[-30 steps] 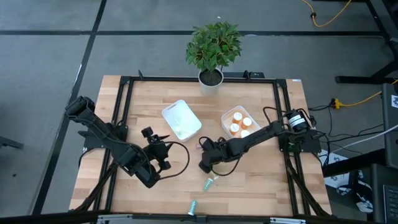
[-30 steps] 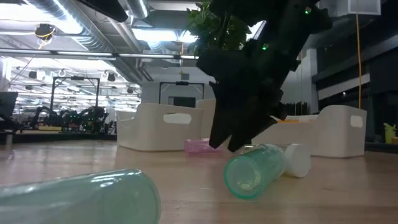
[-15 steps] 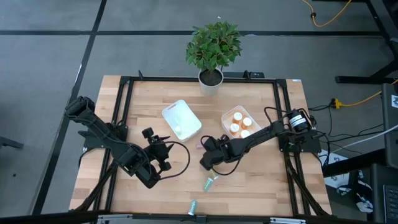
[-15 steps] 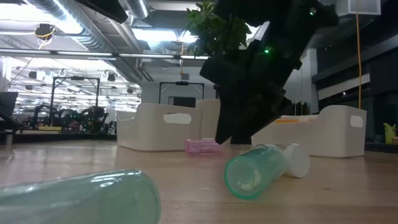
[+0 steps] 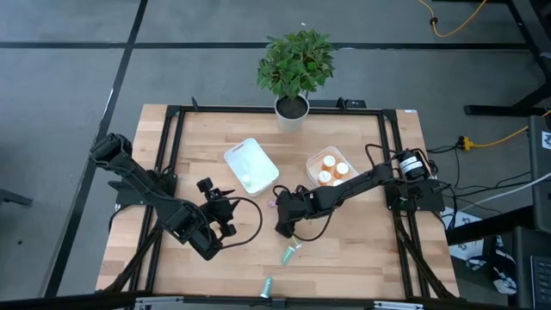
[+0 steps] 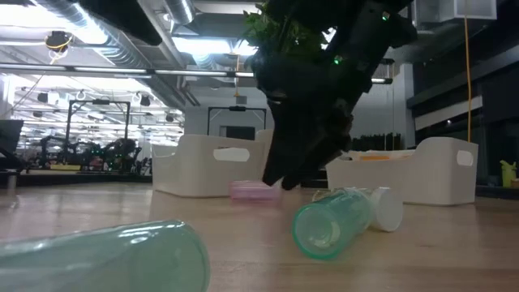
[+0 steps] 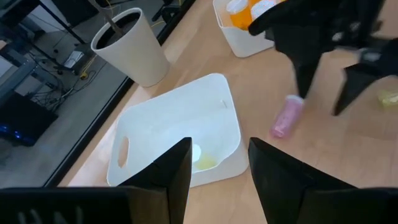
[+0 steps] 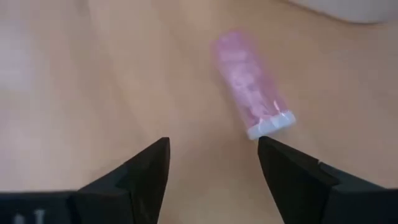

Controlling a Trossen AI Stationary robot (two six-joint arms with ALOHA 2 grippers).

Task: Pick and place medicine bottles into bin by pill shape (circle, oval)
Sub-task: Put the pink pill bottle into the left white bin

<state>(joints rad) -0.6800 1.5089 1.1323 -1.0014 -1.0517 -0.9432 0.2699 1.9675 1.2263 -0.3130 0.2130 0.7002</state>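
Both dark fingers (image 8: 292,180) of the right gripper (image 8: 211,177) are spread wide and empty above a small pink-purple medicine bottle (image 8: 252,93) with a white cap, lying on its side on the pale wooden table (image 5: 362,258); the left gripper (image 7: 214,180), also open and empty, waits beside a white plastic bin (image 7: 180,134) holding one yellow-green bottle (image 7: 202,158). Two pale teal bottles (image 5: 290,253) (image 5: 267,287) lie nearer the table's front edge, a second white bin (image 5: 312,164) holds orange bottles (image 5: 327,160), and a white-potted green plant (image 5: 293,65) stands at the back. No writing can be read.

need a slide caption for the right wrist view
Right hand, fingers open, hovers over a pink medicine bottle lying on its side on the wooden table.
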